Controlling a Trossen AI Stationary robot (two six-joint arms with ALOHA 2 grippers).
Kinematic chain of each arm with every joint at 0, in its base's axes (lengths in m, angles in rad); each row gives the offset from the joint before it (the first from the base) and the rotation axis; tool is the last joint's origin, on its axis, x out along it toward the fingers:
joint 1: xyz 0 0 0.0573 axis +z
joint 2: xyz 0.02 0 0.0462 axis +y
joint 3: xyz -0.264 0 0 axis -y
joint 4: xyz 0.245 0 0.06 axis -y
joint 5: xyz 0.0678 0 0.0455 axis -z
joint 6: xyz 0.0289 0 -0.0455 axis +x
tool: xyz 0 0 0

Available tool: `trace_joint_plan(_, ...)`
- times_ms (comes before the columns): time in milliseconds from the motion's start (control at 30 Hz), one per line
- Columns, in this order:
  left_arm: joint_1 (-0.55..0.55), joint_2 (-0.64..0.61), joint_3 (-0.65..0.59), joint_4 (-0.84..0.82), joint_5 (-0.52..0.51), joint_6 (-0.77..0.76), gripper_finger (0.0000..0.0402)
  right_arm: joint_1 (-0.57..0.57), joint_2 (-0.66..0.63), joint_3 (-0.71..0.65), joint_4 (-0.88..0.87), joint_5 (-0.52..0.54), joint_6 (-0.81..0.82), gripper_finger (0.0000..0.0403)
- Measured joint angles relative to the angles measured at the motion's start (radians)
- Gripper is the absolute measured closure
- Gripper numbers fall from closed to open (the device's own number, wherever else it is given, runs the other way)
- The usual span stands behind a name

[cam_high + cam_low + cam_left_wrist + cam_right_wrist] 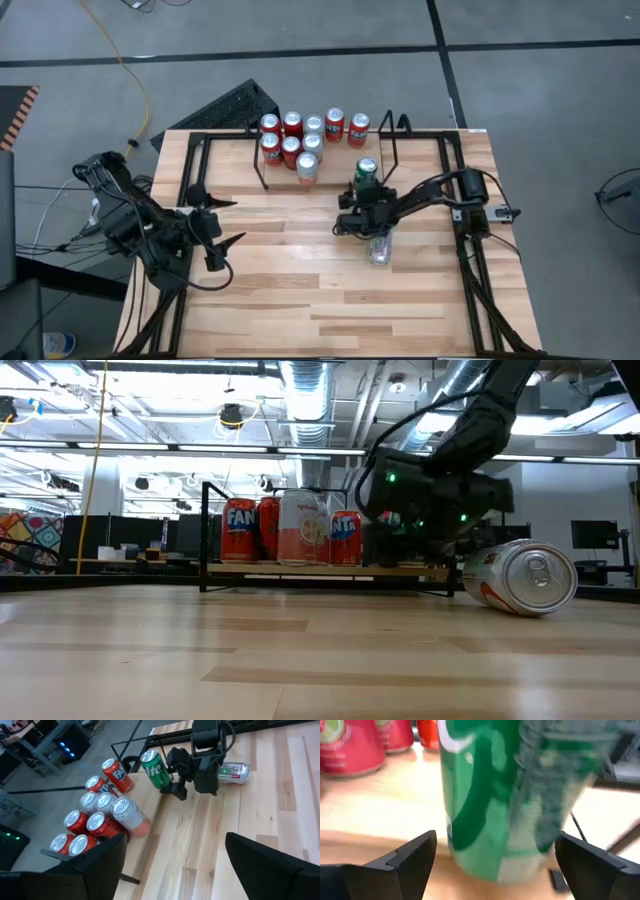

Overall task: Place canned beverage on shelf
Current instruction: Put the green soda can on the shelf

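A green can [366, 170] stands upright on its base at the near right of the black wire shelf [392, 140]. My right gripper [362, 192] is open, one finger on either side of the green can [490, 795], with a gap showing on both sides. A silver can [380, 250] lies on its side on the table just near of that arm; the low view shows its top end [535, 572]. Several red cans [292, 138] stand in the shelf's left part. My left gripper [215, 225] waits open at the table's left side.
A pale pink-and-white can [131, 816] stands at the near edge of the red group. Black rails [470, 250] run along the table's left and right sides. Bare wood [300, 290] spreads across the table's middle and near part.
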Motion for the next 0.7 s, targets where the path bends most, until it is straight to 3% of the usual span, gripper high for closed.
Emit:
trace_joint_plan(533, -0.011, 0.000, 0.000, 0.001, -0.004, -0.003, 0.0077, 0.052, -0.206, -0.001, -0.224, 0.040, 0.004, 0.0021)
trace_joint_plan(700, -0.011, 0.000, 0.000, 0.001, -0.005, -0.002, 0.0077, 0.108, -0.293, -0.001, -0.255, 0.024, -0.110, 0.0021)
